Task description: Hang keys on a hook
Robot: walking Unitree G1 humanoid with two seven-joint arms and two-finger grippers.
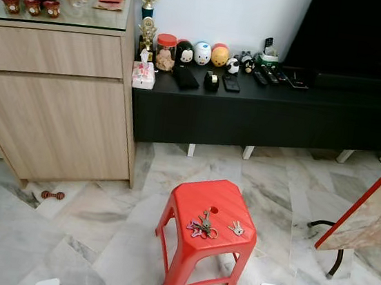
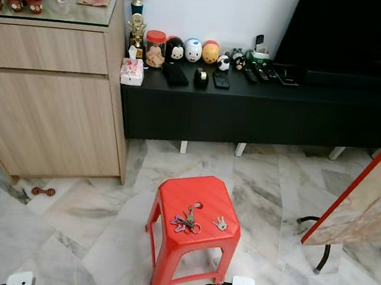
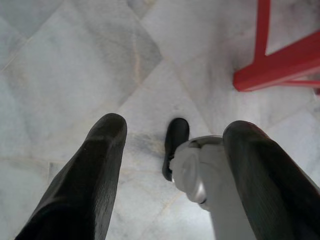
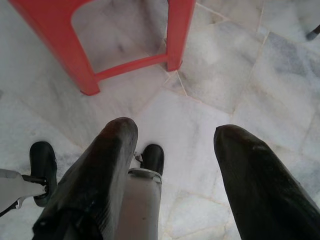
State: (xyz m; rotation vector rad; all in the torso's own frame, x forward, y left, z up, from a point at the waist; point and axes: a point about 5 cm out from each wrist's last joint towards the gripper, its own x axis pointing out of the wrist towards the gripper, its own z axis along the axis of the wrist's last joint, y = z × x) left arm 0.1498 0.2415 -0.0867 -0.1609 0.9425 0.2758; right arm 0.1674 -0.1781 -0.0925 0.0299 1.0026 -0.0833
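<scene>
Both arms are hanging idle: left gripper [image 3: 170, 170] and right gripper [image 4: 175, 165] are spread, empty, pointing at floor. Keys [image 1: 202, 226] are lying on red stool [image 1: 190, 201], well above and ahead of both. Risk: loose bunch sliding off during pinch.

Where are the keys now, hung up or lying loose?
Lying loose: the metal key bunch rests flat on the red plastic stool, untouched.

Both arms down, idle. Left gripper [image 3: 170, 165] points at floor, fingers spread apart. Right gripper [image 4: 175, 165] same, fingers apart, nothing between them.
</scene>
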